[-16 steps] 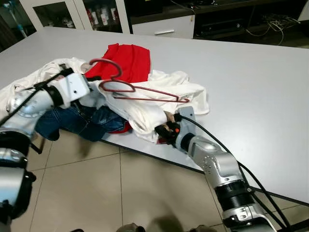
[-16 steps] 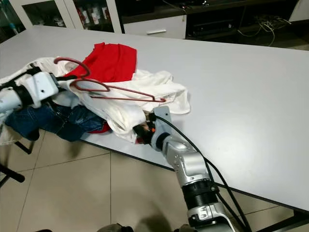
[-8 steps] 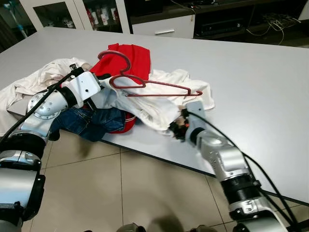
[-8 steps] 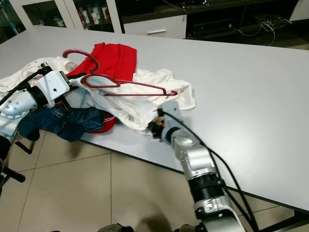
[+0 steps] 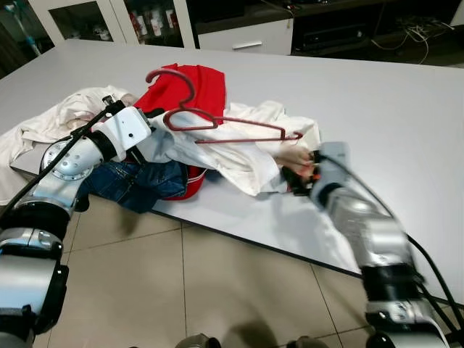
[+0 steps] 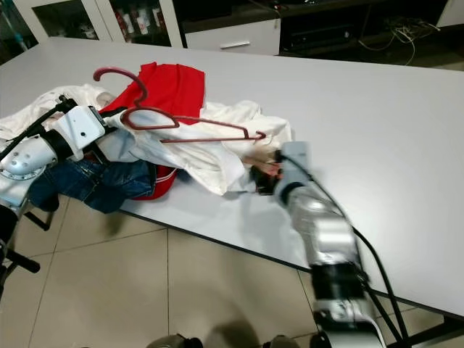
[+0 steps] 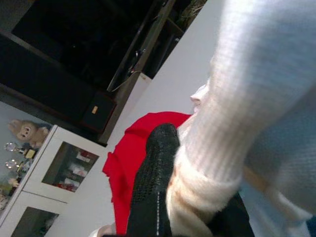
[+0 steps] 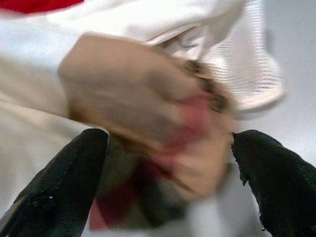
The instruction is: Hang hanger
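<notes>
A dark red wire hanger is held up over a heap of clothes at the table's left, hook upward, its bar reaching right. My left gripper is shut at the hanger's neck. White knit fabric bunches against its black finger. The white shirt lies stretched out to the right under the hanger. My right gripper rests on the table at the shirt's right end. Its fingers stand wide open around a blurred tan and red bunch at the shirt's edge.
A red garment and blue jeans lie in the same heap; the jeans hang over the table's front edge. The grey table extends far right. Tiled floor lies below, cabinets behind.
My right gripper has swept right along the table, drawing the shirt's edge out with it. My left gripper moved the hanger a little right, then held still.
</notes>
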### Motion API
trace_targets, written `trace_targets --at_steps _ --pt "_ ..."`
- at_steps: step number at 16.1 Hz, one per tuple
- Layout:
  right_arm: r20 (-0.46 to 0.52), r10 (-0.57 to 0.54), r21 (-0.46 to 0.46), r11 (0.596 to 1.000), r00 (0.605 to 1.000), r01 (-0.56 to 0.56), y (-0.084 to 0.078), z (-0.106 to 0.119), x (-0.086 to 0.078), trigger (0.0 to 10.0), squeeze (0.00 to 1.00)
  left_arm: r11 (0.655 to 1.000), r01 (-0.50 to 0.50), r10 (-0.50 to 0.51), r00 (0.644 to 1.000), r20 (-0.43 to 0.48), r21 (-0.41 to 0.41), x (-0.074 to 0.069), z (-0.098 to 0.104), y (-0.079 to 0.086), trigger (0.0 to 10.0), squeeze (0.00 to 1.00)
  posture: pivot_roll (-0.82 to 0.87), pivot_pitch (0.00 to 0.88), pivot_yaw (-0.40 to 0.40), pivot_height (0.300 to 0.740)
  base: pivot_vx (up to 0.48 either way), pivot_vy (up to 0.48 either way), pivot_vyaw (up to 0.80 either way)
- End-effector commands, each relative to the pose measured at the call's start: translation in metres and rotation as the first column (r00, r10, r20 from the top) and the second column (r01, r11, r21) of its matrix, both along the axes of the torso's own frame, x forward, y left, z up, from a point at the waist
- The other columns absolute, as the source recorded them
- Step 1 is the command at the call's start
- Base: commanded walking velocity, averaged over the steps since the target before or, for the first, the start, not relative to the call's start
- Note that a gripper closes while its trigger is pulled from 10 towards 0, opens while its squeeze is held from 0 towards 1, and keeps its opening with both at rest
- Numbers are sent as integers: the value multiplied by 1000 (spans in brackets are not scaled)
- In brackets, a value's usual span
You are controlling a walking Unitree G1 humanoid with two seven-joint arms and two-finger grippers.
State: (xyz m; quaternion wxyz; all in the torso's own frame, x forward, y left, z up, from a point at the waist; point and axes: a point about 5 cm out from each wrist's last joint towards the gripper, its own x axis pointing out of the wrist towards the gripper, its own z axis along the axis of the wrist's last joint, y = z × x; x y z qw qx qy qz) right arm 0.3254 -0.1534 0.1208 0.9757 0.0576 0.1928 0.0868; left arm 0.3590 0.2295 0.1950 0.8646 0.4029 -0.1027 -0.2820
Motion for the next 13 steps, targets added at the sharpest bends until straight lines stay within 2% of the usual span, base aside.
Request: trace_targets --at_steps 1,3,4,5,6,7,10,12,13 --pt "0 0 44 999 1000 0 -1 4 -4 10000 0 1000 -21 21 1000 5 -12 -1 -1 3 0 0 -126 41 150 740 0 0 0" --pt "0 9 93 996 1000 -9 -2 8 -11 10000 0 1000 -18 18 1000 1 -16 0 -2 0 0 0 -133 47 151 740 0 0 0" --pt "-1 14 103 995 1000 -14 -1 8 -12 10000 749 1000 -18 18 1000 0 -17 0 -3 -1 0 0 -133 47 151 740 0 0 0" --pt "-3 49 150 988 999 -48 7 11 -16 10000 1000 1000 -15 15 1000 -5 -17 0 -4 -3 0 0 -137 51 154 740 0 0 0" --pt "-7 105 209 973 994 -101 20 14 -23 10000 1000 1000 -12 11 1000 -11 -15 0 -6 -5 0 0 -138 53 156 740 0 0 0" --pt "-11 119 224 968 993 -114 24 15 -25 10000 1000 1000 -12 12 1000 -12 -15 0 -6 -5 0 0 -139 55 159 740 0 0 0" --pt "-25 204 287 939 979 -188 51 18 -32 10000 1000 1000 -9 9 1000 -13 -11 1 -6 -6 0 0 -139 55 159 740 0 0 0" --pt "-36 229 286 935 973 -210 58 17 -34 10000 1000 1000 -10 10 1000 -14 -7 1 -5 -5 0 0 -130 58 165 740 0 0 0" --pt "-65 233 254 944 970 -209 62 9 -33 10000 1000 1000 -11 11 1000 -15 -4 0 -5 -4 0 0 -126 56 168 740 0 0 0"
